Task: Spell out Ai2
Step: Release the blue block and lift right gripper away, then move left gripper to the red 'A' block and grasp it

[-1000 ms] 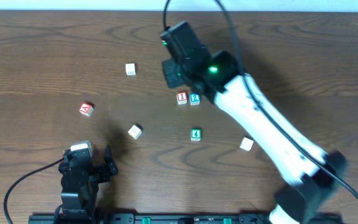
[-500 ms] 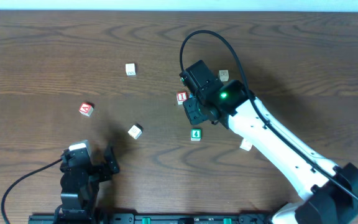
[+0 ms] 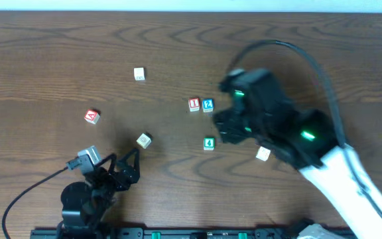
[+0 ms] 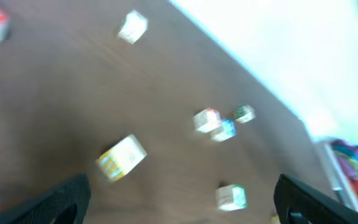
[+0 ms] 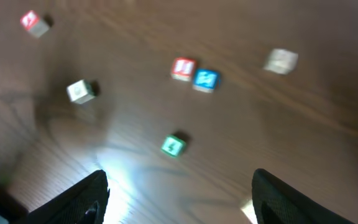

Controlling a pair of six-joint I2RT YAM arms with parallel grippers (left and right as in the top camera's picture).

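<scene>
so you're roughly two thirds of the way there, going by how the blocks lie. the red i block (image 3: 193, 104) (could read as a 1 from up here, it's tiny) and the blue 2 block (image 3: 207, 105) sit side by side in the middle of the table (image 3: 45, 53), touching or as good as, i on the left and 2 on the right. that's the "i2" half sorted, i'd say.

what's left is the a. the red a block (image 3: 92, 116) is off on its own at the left, well apart from the pair, and nothing is holding it. it has to end up just left of the i block, in line with the other two, before the word reads right.

neither arm has anything. your right gripper (image 5: 179, 176) hangs to the right of the pair with its fingers spread wide and only bare wood between them. your left gripper (image 4: 182, 182) is down at the front left, jaws wide too, empty, and closest to the pale block with yellow markings (image 3: 144, 140), not the a.

the green 4 block (image 3: 208, 143) below the pair is just clutter, leave it. my guess is the left arm is the natural one for the a, being on that side. both wrist views are blurry, so don't lean on them for fine alignment.
</scene>
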